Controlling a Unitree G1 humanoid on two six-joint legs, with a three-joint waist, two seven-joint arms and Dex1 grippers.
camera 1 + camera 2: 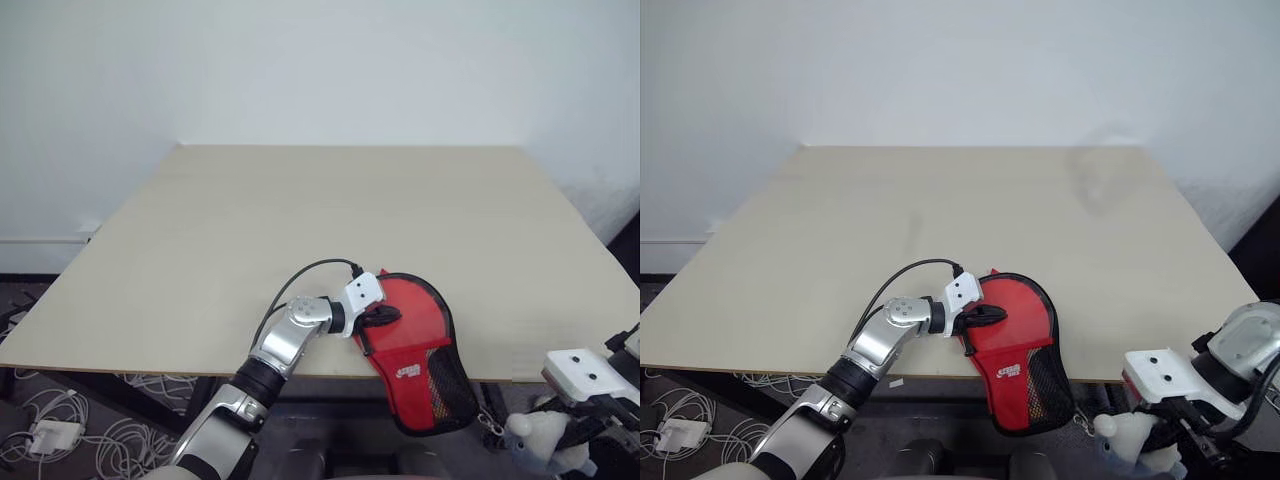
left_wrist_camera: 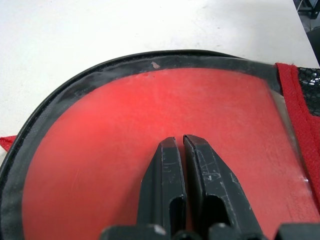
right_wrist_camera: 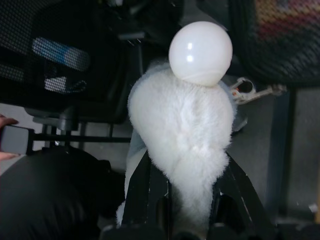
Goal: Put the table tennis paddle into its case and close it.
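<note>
The red case [image 1: 415,340] with black edging lies shut at the table's front edge. Its narrow end, with the mesh pocket [image 1: 447,388] and white logo, hangs over the edge. The table tennis paddle is hidden. My left gripper [image 1: 385,316] is shut, its fingertips [image 2: 170,150] resting on the case's red face [image 2: 125,130]. My right gripper [image 3: 185,172] is out past the table's front edge at the right. It is shut on a white fluffy charm [image 3: 187,125] with a white ball [image 3: 200,52]. A small metal ring [image 1: 490,424] lies between the charm and the case's low end.
The pale wooden table [image 1: 330,210] stretches back to a white wall. Cables and a white adapter [image 1: 45,435] lie on the floor at the left. A black mesh chair [image 3: 60,55] and a person's fingertips [image 3: 5,121] sit below the right gripper.
</note>
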